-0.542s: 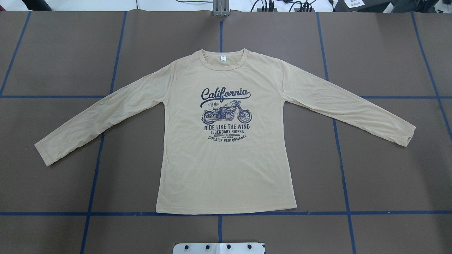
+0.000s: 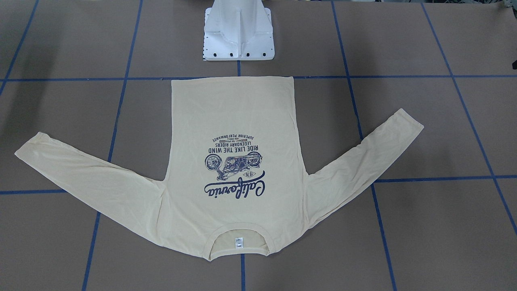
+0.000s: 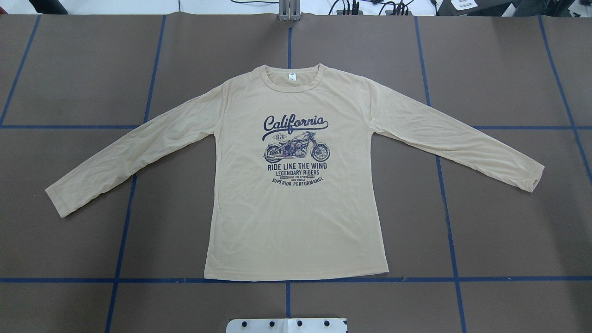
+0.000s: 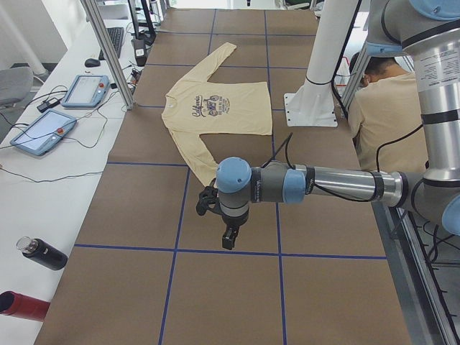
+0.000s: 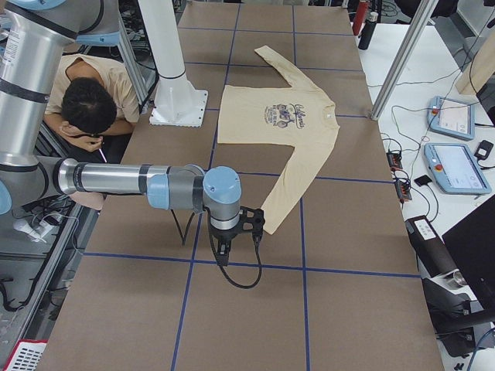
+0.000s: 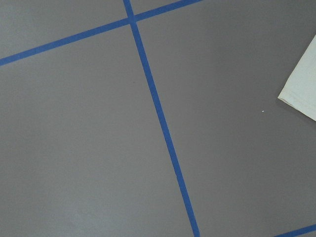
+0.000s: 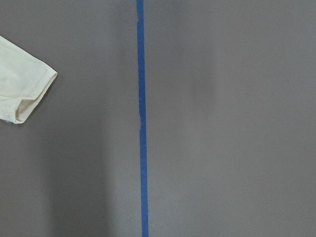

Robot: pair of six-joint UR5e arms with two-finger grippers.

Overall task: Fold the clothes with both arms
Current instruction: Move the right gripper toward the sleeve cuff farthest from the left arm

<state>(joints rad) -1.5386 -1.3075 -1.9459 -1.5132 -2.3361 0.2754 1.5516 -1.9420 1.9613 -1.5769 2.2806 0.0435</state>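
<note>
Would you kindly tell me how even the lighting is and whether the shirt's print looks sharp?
Overhead exterior: even light, no glare, the print on the T-shirt sharp and readable. Exterior front-facing: soft dim patches on the table at the upper left. Right wrist-mounted: faint vertical shadow bands beside the blue tape; the cuff crisp.

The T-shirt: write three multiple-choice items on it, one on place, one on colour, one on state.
1. The hem of the T-shirt lies: A) toward the white pedestal base; B) away from it; C) sideways to it.
2. The chest print is: A) red; B) navy; C) green.
3. The sleeves are: A) folded across the chest; B) rolled up; C) spread flat.
Answers: 1 A, the hem runs just before the base in the front-facing view. 2 B, the lettering is dark blue. 3 C, both lie out to the sides.
</note>
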